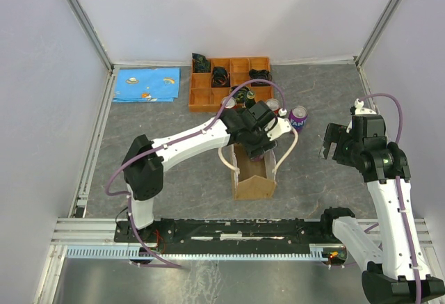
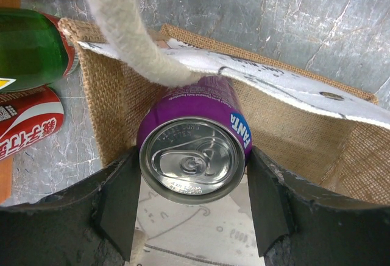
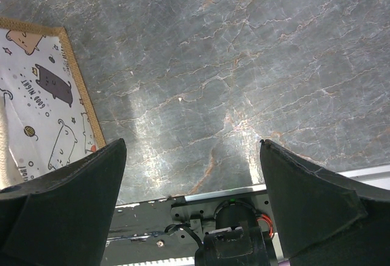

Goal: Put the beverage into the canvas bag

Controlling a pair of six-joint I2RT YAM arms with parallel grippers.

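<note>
Top: left hand (image 1: 261, 144) sits right over the mouth of the canvas bag (image 1: 254, 180), which stands mid-counter. Its load is mostly hidden from here. Right hand (image 1: 332, 144) hangs wide, holding nothing, well apart on the bag's right, so nothing braces the bag. Risk: it's soft fabric, so a side push from the left arm could tip it or shove it toward the loose purple can (image 1: 299, 117) and red can (image 1: 273, 106) just behind.

Left wrist: pads (image 2: 119, 211) clamp the Fanta can (image 2: 194, 156) by its sides, top rim toward the camera, lower end at the bag opening. Cream handle (image 2: 131, 44) drapes across the opening and looks to touch the can's far end. White lining flap (image 2: 286, 83) sags inward too. Risk: going lower drags the handle or flap down, and the can hangs up or the wall folds. If released here, I'd guess the can lands tilted on the rope rather than seated. Can't tell how deep its base is.

Right wrist: fingers (image 3: 61, 205) spread wide over bare counter (image 3: 244, 65), with the bag's printed side at frame left. Low risk, unless this arm swings in and clips the bag.
</note>
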